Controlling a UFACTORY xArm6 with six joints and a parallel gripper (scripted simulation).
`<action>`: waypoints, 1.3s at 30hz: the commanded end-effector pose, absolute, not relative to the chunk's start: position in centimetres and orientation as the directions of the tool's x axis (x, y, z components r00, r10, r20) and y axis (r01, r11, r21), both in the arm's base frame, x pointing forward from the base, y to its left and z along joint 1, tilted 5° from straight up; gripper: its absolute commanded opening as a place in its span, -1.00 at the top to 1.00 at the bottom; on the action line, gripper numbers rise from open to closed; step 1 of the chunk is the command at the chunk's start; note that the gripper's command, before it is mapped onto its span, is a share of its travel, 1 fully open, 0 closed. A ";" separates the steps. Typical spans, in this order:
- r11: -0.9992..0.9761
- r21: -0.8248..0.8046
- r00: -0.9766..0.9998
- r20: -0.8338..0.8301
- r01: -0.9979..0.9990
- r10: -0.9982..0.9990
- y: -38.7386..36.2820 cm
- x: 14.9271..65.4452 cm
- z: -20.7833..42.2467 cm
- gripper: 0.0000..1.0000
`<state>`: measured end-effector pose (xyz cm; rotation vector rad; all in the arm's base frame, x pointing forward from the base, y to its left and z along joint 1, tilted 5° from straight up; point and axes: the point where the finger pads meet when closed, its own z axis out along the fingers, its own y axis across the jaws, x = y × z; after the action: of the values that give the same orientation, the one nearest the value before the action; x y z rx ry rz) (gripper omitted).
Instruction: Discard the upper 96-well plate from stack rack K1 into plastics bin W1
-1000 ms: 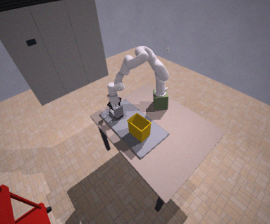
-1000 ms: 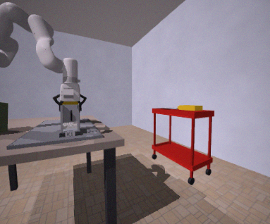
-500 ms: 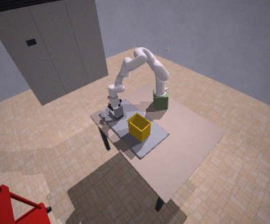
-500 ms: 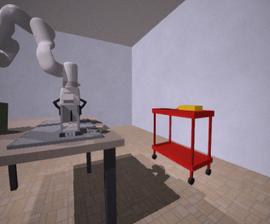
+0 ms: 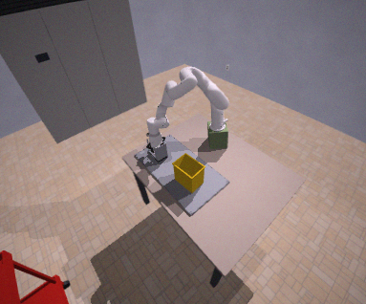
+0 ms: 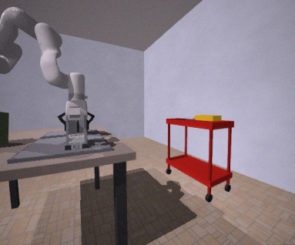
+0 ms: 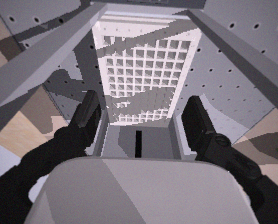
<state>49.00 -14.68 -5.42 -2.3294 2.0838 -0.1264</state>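
The upper 96-well plate (image 7: 145,80) (image 6: 76,137) is white with a grid of wells and lies on top of the stack rack K1, straight below the wrist camera. My gripper (image 7: 142,103) is open wide, with one black finger on each side of the plate's near end, and the near end of the rack is between the fingers. In the top view the gripper (image 5: 156,152) is down over the rack at the far left of the grey mat. The yellow bin W1 (image 5: 188,172) stands upright on the mat to the right of the rack. The lower plate is hidden.
A grey perforated mat covers part of the table. The arm's green base block (image 5: 218,136) stands at the back. A red cart (image 6: 199,149) with a yellow item stands on the floor away from the table. A grey cabinet (image 5: 66,55) lines the back wall.
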 end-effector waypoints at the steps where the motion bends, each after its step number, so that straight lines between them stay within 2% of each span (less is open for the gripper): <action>1: -0.113 -0.069 0.109 0.053 -0.991 -0.993 -14.8 49.2 -5.6 -1.00; 39: -0.113 -0.069 0.109 0.053 -0.991 -0.993 -14.8 49.4 -7.1 -1.00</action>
<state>49.19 -14.77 -7.09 -2.3288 2.0832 -0.1287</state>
